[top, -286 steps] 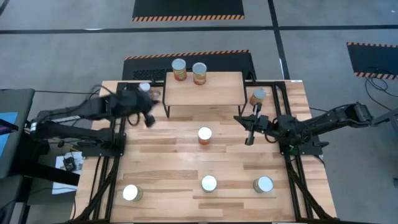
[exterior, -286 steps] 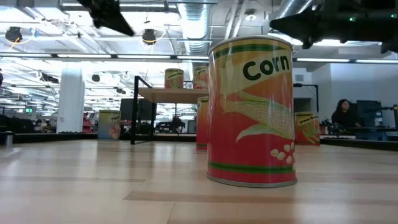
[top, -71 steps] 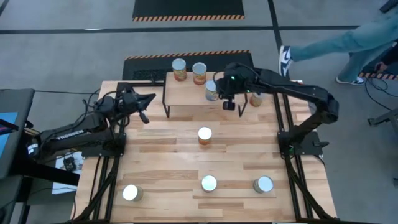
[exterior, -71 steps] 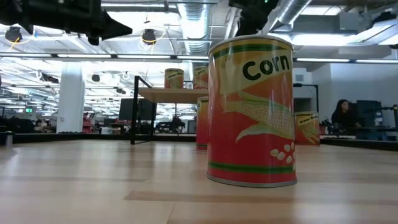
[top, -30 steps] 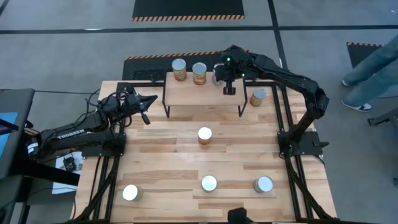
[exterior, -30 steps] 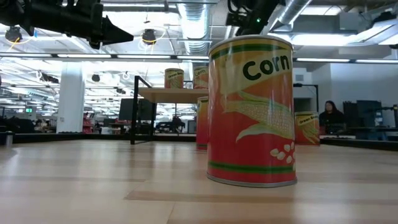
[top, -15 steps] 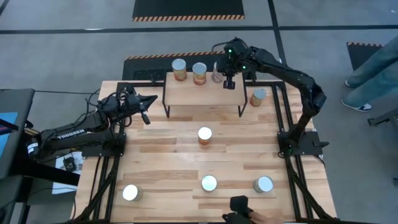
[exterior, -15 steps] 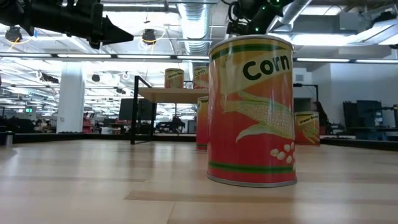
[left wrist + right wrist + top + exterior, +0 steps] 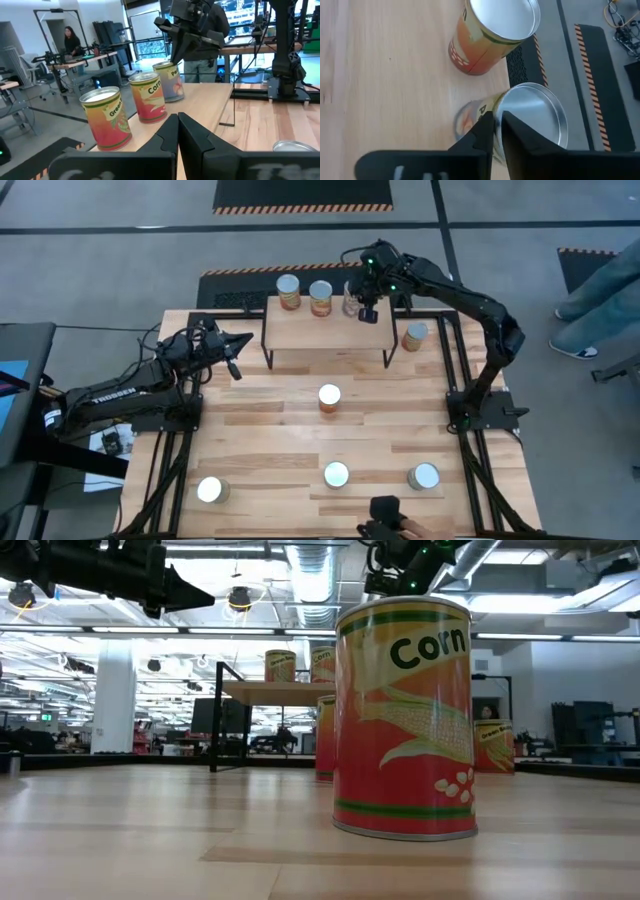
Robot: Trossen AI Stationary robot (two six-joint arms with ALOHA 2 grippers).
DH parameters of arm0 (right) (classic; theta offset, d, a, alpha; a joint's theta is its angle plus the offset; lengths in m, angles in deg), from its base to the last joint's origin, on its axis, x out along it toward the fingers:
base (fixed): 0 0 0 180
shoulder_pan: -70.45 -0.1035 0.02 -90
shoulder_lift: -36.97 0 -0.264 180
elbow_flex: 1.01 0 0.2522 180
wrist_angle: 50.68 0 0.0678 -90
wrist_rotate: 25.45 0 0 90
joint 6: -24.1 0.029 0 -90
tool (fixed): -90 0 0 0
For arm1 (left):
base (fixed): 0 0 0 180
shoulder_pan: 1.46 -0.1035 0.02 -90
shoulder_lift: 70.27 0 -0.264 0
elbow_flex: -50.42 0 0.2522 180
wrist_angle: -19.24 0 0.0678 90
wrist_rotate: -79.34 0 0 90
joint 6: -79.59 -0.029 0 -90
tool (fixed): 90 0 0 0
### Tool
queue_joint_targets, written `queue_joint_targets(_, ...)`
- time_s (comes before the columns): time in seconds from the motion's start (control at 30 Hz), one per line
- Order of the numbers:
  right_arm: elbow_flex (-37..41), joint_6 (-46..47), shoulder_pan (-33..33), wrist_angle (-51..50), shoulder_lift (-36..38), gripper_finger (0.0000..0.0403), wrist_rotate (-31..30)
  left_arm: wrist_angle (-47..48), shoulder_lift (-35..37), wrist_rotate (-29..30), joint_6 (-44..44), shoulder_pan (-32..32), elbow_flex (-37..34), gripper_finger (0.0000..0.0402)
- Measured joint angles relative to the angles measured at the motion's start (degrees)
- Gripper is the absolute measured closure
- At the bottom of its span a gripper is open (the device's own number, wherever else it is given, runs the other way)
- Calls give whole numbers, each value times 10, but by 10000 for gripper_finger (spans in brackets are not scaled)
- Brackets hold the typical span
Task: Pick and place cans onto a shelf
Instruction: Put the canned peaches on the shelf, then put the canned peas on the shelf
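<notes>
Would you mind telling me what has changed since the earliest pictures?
A third can is now on the shelf, beside the two cans at its back edge; the right gripper's jaws look nearly shut above it. The left gripper shifted slightly. The table cans stayed put.

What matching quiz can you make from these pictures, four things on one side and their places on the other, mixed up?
Things:
1. left pincer
2. right pincer
3. orange can
4. lone can

Places:
A. over the third can on the shelf
B. middle of the table
C. shut, off the shelf's left end
D. on the table by the shelf's right end

Pairs: 1-C, 2-A, 3-D, 4-B
</notes>
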Motion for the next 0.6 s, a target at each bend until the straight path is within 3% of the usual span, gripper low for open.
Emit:
queue_joint_targets(0.37,0,4,-14,19,4,301,-29,0,0,0,0,0,0,401)
queue_joint_targets(0.53,-23,16,-42,26,12,325,-29,1,0,0,0,0,0,401)
queue_joint_targets(0.6,-25,23,-55,25,12,348,-2,1,0,0,0,0,0,401)
